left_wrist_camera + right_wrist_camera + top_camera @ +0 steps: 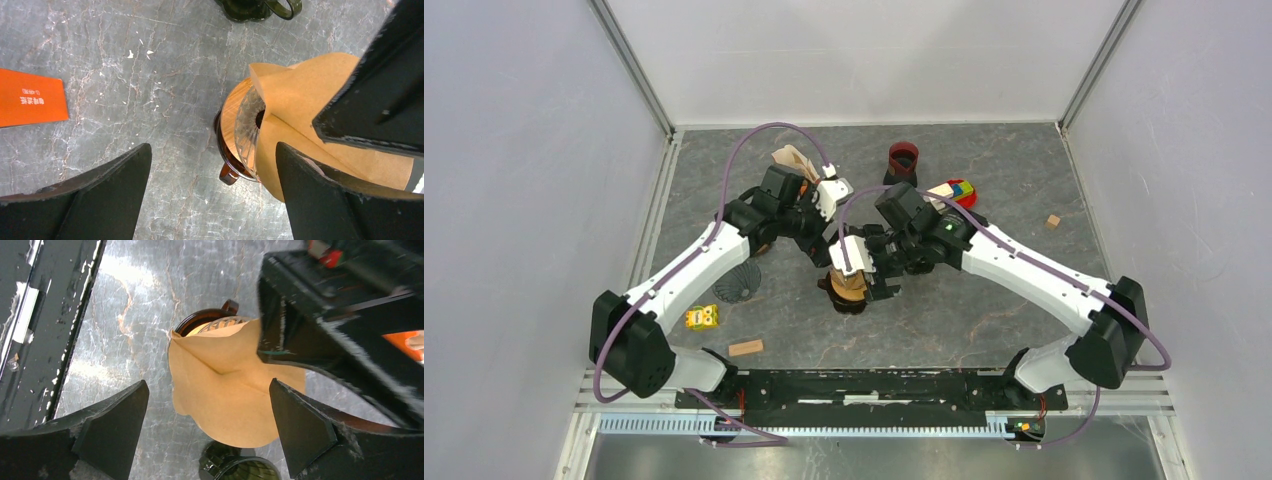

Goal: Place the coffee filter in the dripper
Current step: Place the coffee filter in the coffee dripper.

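Left fingers [100, 195] and right fingers [100, 430] spread wide, gripping nothing. Top view hides most of the coffee filter [225, 400]; wrist views show it draped over the dripper [245, 127].

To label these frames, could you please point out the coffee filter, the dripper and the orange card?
coffee filter [230, 395]: right wrist view, flat brown paper below the fold.
dripper [245, 135]: left wrist view, ribbed clear cone.
orange card [30, 102]: left wrist view, printed face.
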